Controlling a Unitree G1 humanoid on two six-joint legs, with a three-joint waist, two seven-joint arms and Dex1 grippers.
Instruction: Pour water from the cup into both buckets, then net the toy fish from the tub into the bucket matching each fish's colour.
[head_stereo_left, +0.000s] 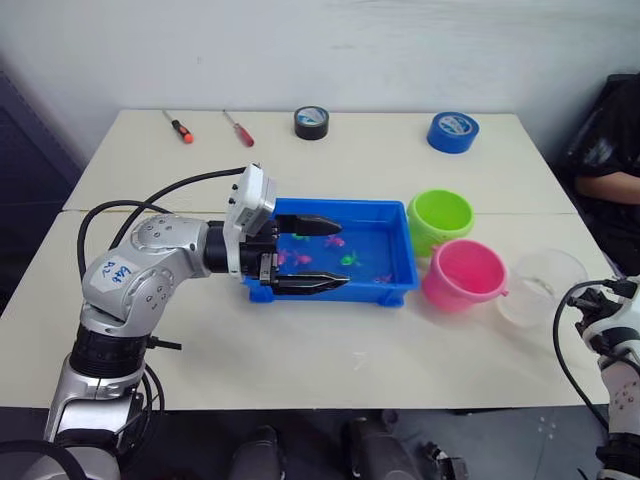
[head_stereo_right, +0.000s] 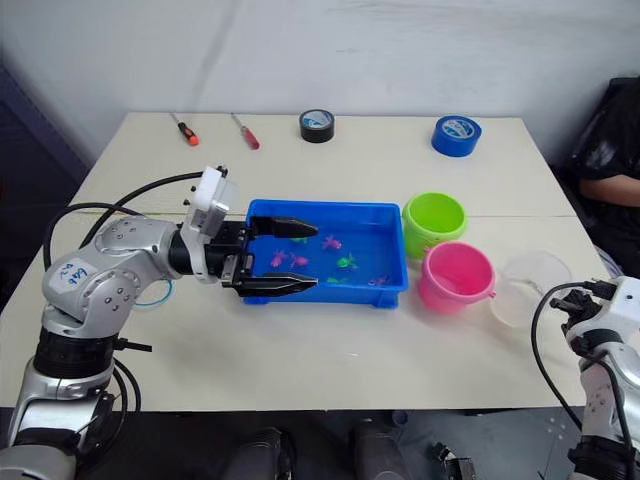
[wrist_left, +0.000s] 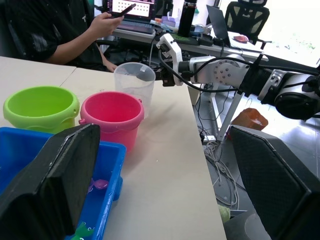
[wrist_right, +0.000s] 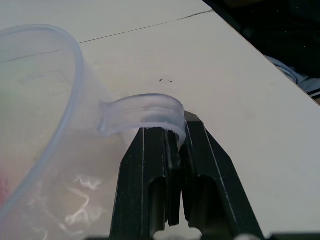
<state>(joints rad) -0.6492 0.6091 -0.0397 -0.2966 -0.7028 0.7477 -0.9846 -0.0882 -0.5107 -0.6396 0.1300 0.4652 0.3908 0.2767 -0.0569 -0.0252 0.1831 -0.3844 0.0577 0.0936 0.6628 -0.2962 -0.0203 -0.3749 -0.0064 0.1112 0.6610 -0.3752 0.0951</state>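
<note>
The blue tub (head_stereo_left: 392, 292) sits mid-table with small pink fish (head_stereo_left: 333, 241) and green fish (head_stereo_left: 350, 259) in it. My left gripper (head_stereo_left: 343, 256) hangs open over the tub's left half, one finger along each long side. To the tub's right stand the lime green bucket (head_stereo_left: 440, 220) and the pink bucket (head_stereo_left: 463, 273). The clear cup (head_stereo_left: 540, 285) stands upright to the right of the pink bucket, near the table's right edge. In the right wrist view, my right gripper (wrist_right: 177, 135) is shut on the cup's handle (wrist_right: 145, 112).
Two red-handled screwdrivers (head_stereo_left: 179, 127) (head_stereo_left: 238, 128), a black tape roll (head_stereo_left: 311, 122) and a blue tape roll (head_stereo_left: 452, 131) lie along the far edge. A seated person (head_stereo_left: 610, 160) is just past the table's right side.
</note>
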